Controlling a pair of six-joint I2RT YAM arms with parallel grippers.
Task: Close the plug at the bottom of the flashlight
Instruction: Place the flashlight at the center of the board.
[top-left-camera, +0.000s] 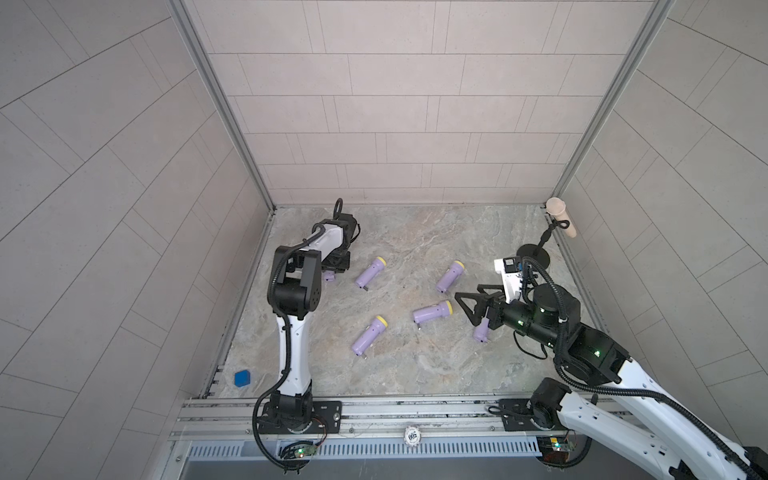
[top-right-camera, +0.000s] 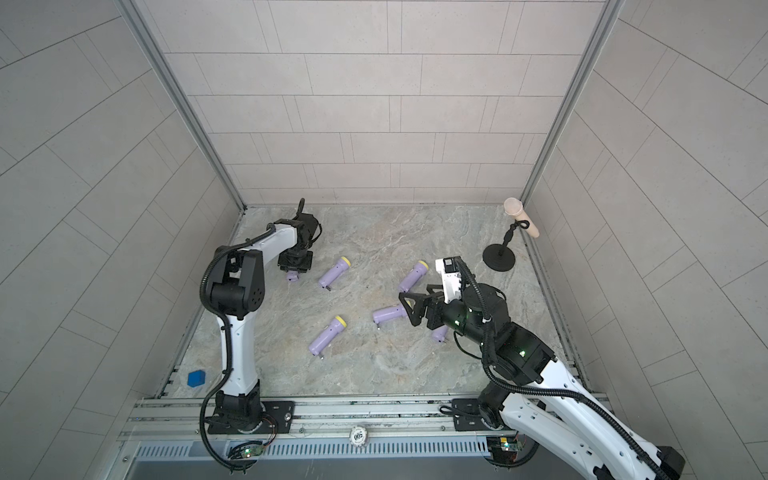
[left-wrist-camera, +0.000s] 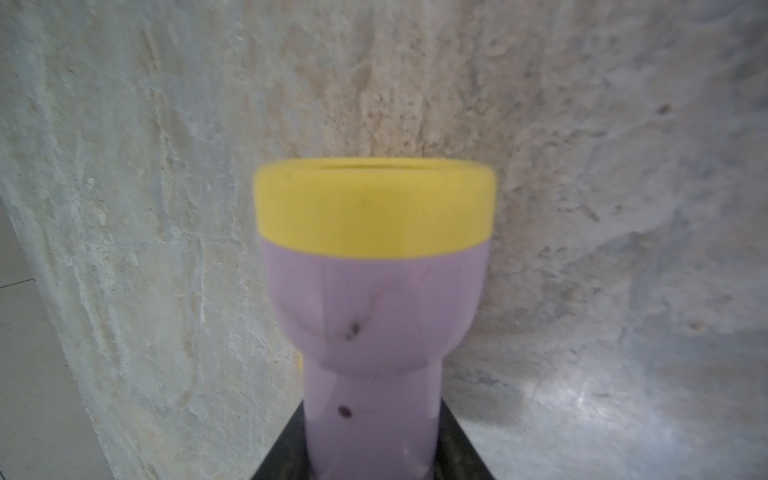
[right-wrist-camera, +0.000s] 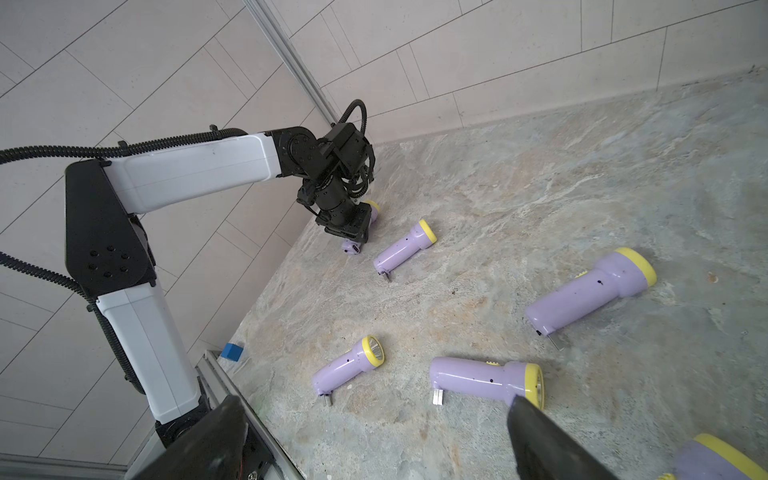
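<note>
Left gripper (top-left-camera: 337, 266) pinches a flashlight (left-wrist-camera: 374, 299) at the far left of the table (top-left-camera: 415, 365); right gripper (top-left-camera: 469, 297) hangs with jaws spread wide, holding nothing.

The flashlight's plug end (right-wrist-camera: 351, 248) pokes out only a little on the near side of the left jaws, and I cannot tell whether the plug is folded in. The right gripper is well apart from it, with loose flashlights (top-left-camera: 371, 272) lying between, their plugs sticking out. Crossing low with jaws this wide could knock those aside. The barrel looks smooth and round, so a sideways push on the plug may twist or slide it in the pinch. With so little of the end exposed, the right fingers could strike the left gripper instead.
</note>
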